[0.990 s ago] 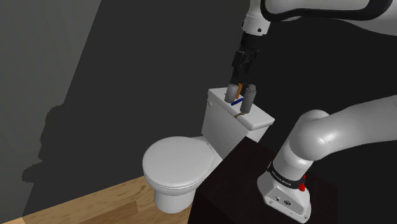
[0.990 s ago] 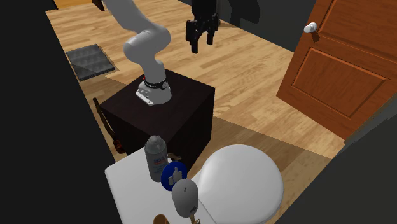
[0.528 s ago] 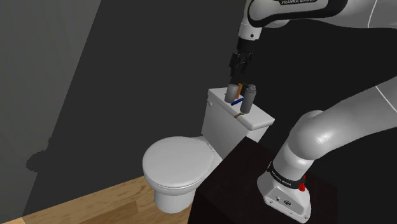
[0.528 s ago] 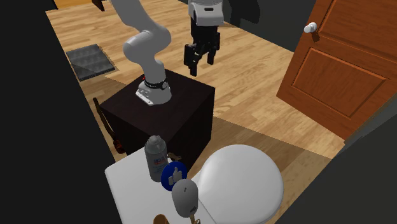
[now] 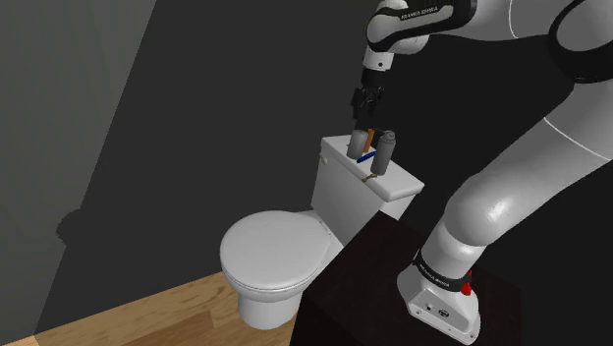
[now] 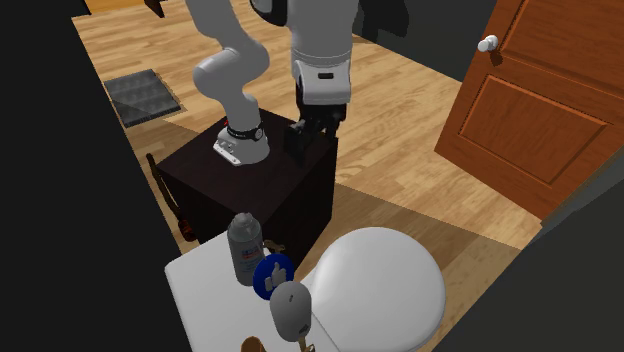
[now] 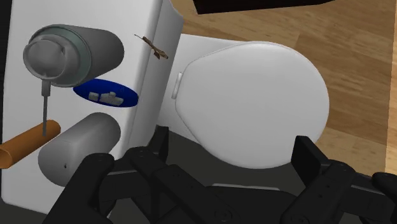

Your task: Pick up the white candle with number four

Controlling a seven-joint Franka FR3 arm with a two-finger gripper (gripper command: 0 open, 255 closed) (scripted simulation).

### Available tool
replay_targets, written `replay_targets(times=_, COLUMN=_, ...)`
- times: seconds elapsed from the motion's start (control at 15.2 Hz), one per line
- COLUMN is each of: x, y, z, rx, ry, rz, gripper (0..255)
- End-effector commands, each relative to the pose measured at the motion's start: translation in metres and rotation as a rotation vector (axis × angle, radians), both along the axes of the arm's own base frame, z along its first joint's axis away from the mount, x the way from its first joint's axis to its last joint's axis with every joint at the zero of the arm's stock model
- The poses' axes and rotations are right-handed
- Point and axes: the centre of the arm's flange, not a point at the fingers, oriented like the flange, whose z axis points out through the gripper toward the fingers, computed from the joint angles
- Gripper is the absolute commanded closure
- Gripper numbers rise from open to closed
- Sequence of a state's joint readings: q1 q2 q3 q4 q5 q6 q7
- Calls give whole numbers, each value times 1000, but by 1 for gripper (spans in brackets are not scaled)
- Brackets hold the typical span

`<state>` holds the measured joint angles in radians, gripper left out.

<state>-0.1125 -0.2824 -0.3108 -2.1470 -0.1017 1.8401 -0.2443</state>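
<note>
Candle (image 7: 79,147): drawn grey, sitting on the toilet tank (image 7: 137,19) lid, just beside a blue disc (image 7: 105,95) and an orange stick (image 7: 25,149), near a can (image 7: 67,54). Gripper (image 7: 232,153): hovering in front of the tank, higher than its lid, fingers standing wide apart, holding nothing. Step in hand, as judged: approaching; the fingers should be centring over the grey body and descending straight, keeping off the neighbours. Wrist view is showing the crowding from above; shoulder view is showing the height left to close.

Crowded toilet tank (image 5: 344,201), free air above.
The gripper (image 5: 365,100) hangs in free air on the seat side of the tank; on it, a grey bottle (image 7: 71,55), blue disc (image 7: 105,95) and brown stick (image 7: 25,146) hem the candle (image 7: 79,149).
</note>
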Motion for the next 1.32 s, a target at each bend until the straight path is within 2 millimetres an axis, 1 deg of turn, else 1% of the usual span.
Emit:
replay_targets(times=0.0, x=13, y=-24, z=-13, rx=9, ry=9, rz=-7, gripper=0)
replay_targets(times=0.59, x=66, y=-127, z=-65, rx=57, ry=46, rz=-43, gripper=0)
replay_targets(times=1.25, x=118, y=-241, z=-130, rx=109, ry=87, rz=-82, gripper=0)
